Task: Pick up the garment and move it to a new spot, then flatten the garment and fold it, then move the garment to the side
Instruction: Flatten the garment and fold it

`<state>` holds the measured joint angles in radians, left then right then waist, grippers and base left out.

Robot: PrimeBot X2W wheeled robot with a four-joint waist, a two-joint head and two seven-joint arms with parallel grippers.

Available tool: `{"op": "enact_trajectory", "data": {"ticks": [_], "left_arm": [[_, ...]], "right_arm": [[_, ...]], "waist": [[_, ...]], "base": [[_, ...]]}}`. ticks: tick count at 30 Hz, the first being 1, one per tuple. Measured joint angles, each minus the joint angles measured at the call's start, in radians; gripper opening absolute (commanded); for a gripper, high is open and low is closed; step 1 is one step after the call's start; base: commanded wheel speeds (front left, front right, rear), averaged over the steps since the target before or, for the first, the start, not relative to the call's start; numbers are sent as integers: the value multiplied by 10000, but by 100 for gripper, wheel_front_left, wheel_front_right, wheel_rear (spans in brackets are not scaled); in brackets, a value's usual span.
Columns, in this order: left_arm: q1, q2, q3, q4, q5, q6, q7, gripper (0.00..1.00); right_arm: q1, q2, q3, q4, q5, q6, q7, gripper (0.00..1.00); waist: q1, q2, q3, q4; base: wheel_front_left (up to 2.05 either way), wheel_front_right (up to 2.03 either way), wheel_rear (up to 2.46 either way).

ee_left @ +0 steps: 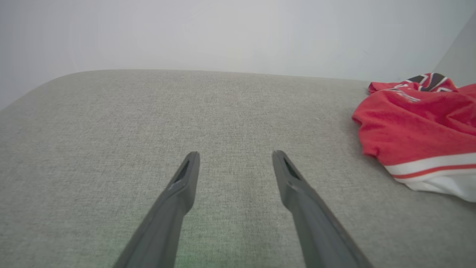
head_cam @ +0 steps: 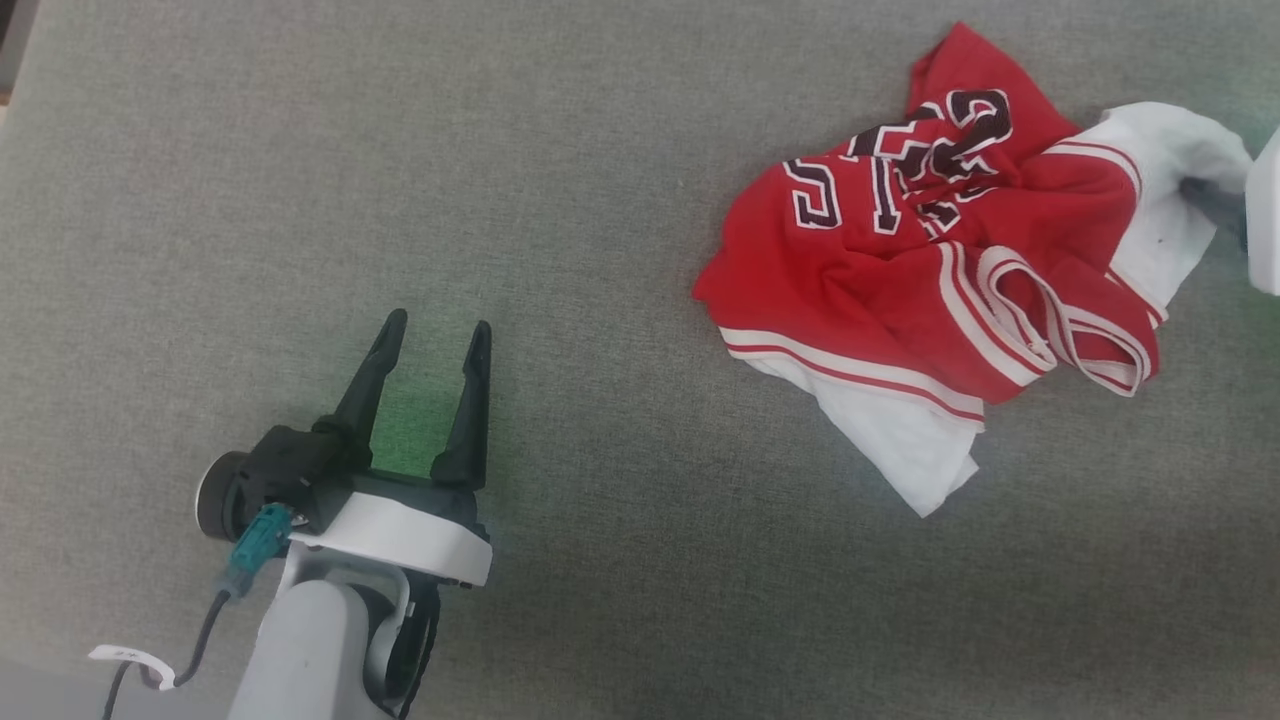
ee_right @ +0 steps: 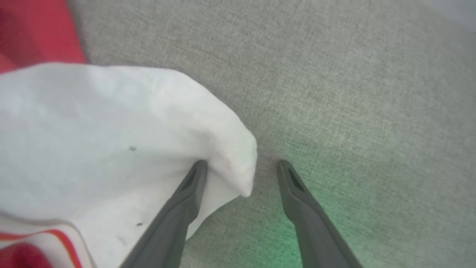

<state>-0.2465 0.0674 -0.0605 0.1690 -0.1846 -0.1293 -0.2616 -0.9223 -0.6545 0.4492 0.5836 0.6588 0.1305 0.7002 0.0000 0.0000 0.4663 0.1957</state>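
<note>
The garment (head_cam: 930,250), a red jersey with white sleeves, striped trim and dark white-outlined lettering, lies crumpled at the right of the grey cushion. In the left wrist view its red edge (ee_left: 416,130) sits off to the right. My left gripper (head_cam: 430,350) hovers open above bare fabric at the lower left, well apart from the garment, with nothing between its fingers (ee_left: 186,186). My right gripper (ee_right: 241,175) is open at the garment's white sleeve (ee_right: 111,149). A fold of that sleeve lies between its spread fingers, against the left finger (ee_right: 189,190).
The grey upholstered surface (head_cam: 300,180) stretches wide to the left of the garment. Its rounded far edge meets a pale wall (ee_left: 223,33) in the left wrist view. A pale part of my right arm (head_cam: 1265,220) shows at the right border.
</note>
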Motion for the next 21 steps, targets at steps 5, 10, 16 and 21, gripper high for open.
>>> {"op": "enact_trajectory", "data": {"ticks": [5, 10, 16, 21], "left_arm": [[-10, -38, 71, 81, -4, 0, 0, 100], [24, 75, 176, 36, -4, 0, 0, 100], [189, 370, 140, -142, -6, 0, 0, 100], [189, 568, 6, -255, -71, 0, 0, 100]], "right_arm": [[-79, -6, 107, 90, 303, 8, -253, 0], [343, -359, -182, 334, 468, 12, -1116, 0], [1291, -1269, -1246, 679, 805, 10, -2174, 0], [2078, -1910, -2295, 1440, 704, 8, -3104, 0]], "waist": [[0, 0, -22, -75], [0, 0, -344, -290], [0, 0, -675, -670], [0, 0, -692, -953]], "base": [[0, 0, 0], [0, 0, 0], [0, 0, 0], [0, 0, 0]]}}
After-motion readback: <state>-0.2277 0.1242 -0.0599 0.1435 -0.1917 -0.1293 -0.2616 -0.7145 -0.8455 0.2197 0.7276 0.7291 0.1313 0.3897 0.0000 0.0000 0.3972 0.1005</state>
